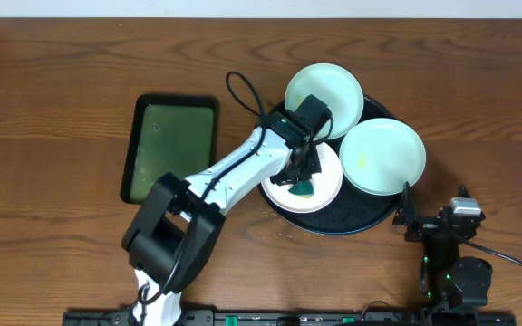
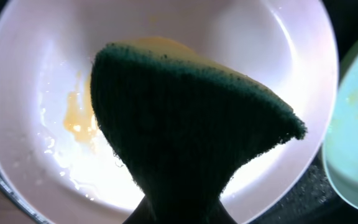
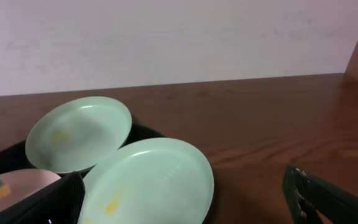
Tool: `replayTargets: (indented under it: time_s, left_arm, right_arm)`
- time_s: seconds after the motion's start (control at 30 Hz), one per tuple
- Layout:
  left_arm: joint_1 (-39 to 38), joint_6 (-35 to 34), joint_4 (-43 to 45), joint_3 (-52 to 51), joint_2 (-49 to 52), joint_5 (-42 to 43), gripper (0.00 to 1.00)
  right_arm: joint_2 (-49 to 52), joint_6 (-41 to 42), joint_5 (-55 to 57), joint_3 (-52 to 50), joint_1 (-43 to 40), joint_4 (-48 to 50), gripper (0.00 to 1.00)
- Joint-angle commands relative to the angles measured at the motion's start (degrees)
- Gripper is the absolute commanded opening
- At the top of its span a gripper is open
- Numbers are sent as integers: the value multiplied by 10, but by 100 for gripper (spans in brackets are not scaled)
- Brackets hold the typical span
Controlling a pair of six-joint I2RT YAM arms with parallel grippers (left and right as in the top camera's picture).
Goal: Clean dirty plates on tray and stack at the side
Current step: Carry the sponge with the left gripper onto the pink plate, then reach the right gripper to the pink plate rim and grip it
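The round black tray (image 1: 370,222) holds three plates. On the white plate (image 1: 331,172), my left gripper (image 1: 303,174) is shut on a green and yellow sponge (image 1: 304,190). In the left wrist view the sponge (image 2: 185,124) covers the middle of the white plate (image 2: 36,81), beside a wet yellow smear (image 2: 78,121); the left gripper (image 2: 182,210) is dark at the bottom edge. One mint plate (image 1: 324,91) leans on the tray's far rim. Another mint plate (image 1: 383,156) lies at the right and shows yellow marks (image 3: 110,202). My right gripper (image 1: 433,215) stands open beside the tray, holding nothing.
A dark-green rectangular tray (image 1: 170,149) lies on the wooden table left of the black tray. The left arm reaches diagonally from the front edge to the plates. A pale wall (image 3: 166,43) stands behind the table.
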State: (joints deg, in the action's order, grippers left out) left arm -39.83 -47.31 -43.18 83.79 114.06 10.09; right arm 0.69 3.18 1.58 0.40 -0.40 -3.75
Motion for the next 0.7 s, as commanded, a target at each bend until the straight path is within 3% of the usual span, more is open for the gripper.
replayTargets:
  time_s: [0.0, 0.27, 0.4, 0.47, 0.5, 0.57, 0.67]
  left_arm:
    - [-1, -9, 1, -2, 7, -31, 8]
    - [0, -8, 0, -2, 7, -35, 15]
    - [0, -8, -2, -2, 7, -35, 14]
    - [0, -8, -2, -2, 7, -35, 14]
    - [0, -8, -2, -2, 7, -35, 14]
    - [0, -8, -2, -2, 7, -35, 13]
    - [0, -8, -2, -2, 7, -35, 13]
  right_arm:
    - [-3, -5, 14, -1, -5, 16, 99]
    - [-3, 65, -72, -1, -5, 87, 99]
    - [-3, 66, -153, 0, -5, 299, 99]
    - [-1, 34, -139, 19, -5, 423, 99]
    - [2, 13, -134, 44, -6, 430, 99]
    - [27, -35, -134, 139, -8, 325, 99]
    - [128, -99, -118, 336, -11, 33, 99]
